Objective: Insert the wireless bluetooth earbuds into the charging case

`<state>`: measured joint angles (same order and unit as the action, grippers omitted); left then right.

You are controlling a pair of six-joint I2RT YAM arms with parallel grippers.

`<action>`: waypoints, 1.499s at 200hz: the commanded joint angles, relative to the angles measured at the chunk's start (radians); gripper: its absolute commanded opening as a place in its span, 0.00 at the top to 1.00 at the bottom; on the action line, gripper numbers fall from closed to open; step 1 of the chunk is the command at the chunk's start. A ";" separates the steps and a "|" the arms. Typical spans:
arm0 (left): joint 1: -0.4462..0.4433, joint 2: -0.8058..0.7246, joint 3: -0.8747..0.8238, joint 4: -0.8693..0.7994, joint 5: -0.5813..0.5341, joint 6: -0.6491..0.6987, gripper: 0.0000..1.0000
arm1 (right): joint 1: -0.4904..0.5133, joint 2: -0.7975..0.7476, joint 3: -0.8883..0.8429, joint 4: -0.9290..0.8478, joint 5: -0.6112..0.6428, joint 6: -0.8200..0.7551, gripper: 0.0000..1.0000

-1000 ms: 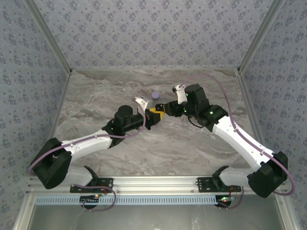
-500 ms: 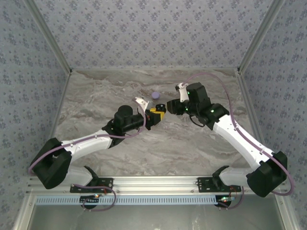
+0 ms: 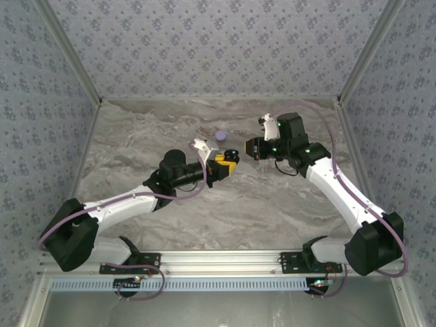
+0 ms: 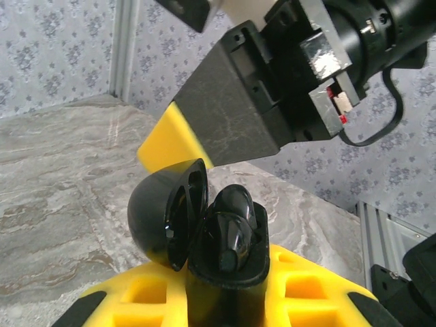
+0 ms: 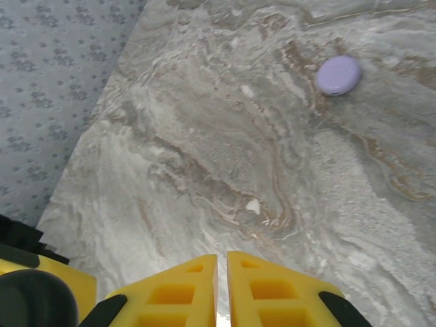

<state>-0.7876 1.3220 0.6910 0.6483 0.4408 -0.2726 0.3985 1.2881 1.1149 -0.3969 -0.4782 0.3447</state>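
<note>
The left hand [image 3: 223, 163] clamped the open charging case [image 4: 225, 279], earbud [image 4: 233, 221] apparently seated; the right hand [image 5: 222, 289] was closed, empty. Next: confirm seating.

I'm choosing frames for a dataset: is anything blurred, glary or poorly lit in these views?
Top external: even, soft light, sharp throughout, only faint shadows on the table. Left wrist: the charging case is sharp with small glossy highlights, while the right gripper has a blurred yellow tip. Right wrist: table and purple disc crisp, no glare.
</note>
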 commanded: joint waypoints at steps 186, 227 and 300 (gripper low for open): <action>-0.008 -0.002 0.013 0.027 -0.004 0.021 0.81 | 0.011 -0.017 -0.003 0.052 -0.344 -0.056 0.86; -0.007 0.008 0.017 0.026 -0.023 0.008 0.80 | 0.011 -0.026 -0.004 0.044 -0.330 -0.063 0.85; -0.007 0.008 0.036 -0.053 -0.099 0.020 0.80 | 0.011 -0.023 0.016 -0.042 -0.040 -0.070 0.83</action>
<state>-0.7940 1.3258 0.6910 0.6319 0.4057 -0.2543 0.4026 1.2823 1.1152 -0.3721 -0.6785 0.2916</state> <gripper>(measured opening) 0.205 0.166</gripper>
